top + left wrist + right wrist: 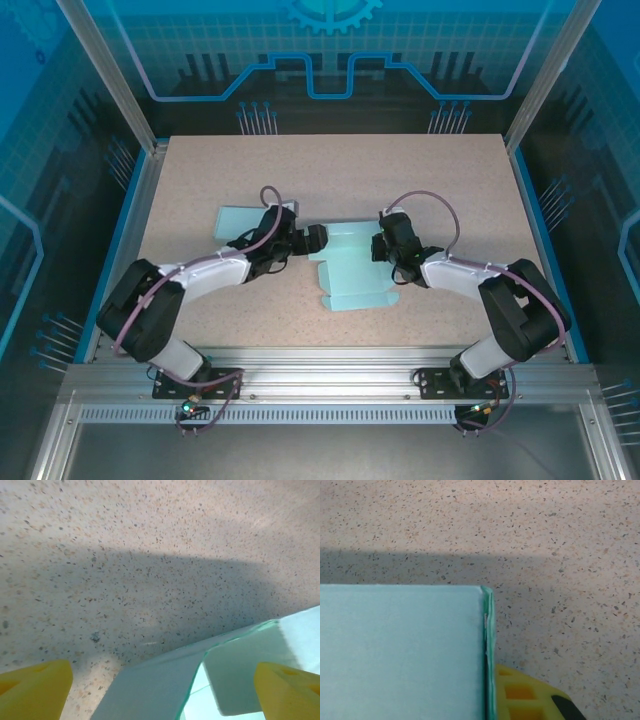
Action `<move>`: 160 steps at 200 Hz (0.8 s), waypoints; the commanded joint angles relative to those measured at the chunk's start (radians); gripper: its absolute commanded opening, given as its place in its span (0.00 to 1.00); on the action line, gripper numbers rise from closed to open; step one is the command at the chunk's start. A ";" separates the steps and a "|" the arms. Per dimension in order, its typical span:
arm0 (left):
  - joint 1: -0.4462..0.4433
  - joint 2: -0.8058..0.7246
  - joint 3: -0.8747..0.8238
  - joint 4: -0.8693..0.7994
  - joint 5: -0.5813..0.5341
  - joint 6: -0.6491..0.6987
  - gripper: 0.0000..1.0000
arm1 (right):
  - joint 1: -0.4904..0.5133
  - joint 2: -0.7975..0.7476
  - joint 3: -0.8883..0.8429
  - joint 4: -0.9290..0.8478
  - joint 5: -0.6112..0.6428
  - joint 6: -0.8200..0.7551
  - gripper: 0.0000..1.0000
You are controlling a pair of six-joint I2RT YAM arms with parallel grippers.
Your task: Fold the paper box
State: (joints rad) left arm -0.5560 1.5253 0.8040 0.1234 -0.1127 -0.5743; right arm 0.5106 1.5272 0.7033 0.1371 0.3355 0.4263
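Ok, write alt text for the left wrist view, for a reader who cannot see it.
Pale teal flaps of the paper box reach up from the bottom edge between the left gripper's yellow fingertips, which stand wide apart. Behind lies the speckled table, partly in shadow.

A robot lab cell: speckled table (340, 170) ringed by aluminium rails (330, 385), blue printed panels (330, 60) behind it, 2 arms (200, 272) bolted at its near edge.

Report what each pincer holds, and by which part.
Right pincer is shut on the paper box, at its right edge. Left pincer stands open around a raised left flap, holding nothing.
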 commanded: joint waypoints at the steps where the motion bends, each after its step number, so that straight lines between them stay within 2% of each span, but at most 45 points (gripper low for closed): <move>1: -0.007 -0.071 -0.054 -0.043 -0.043 0.016 0.94 | 0.011 0.004 0.030 -0.022 0.016 0.018 0.00; 36: -0.006 -0.141 -0.128 -0.074 -0.029 0.015 0.93 | 0.011 0.004 0.032 -0.032 0.017 0.024 0.00; 73: -0.006 -0.132 -0.190 -0.090 -0.051 -0.021 0.89 | 0.013 -0.016 0.038 -0.038 -0.009 0.030 0.00; 123: -0.007 -0.107 -0.253 -0.024 -0.050 -0.057 0.88 | 0.012 -0.084 0.057 -0.109 -0.003 0.054 0.00; 160: -0.018 -0.036 -0.246 0.088 -0.044 -0.051 0.89 | 0.012 -0.113 0.051 -0.118 -0.013 0.065 0.00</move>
State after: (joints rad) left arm -0.5594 1.4422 0.5591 0.1135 -0.1455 -0.6052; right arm 0.5110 1.4448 0.7334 0.0418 0.3325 0.4641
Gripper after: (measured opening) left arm 0.888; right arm 0.091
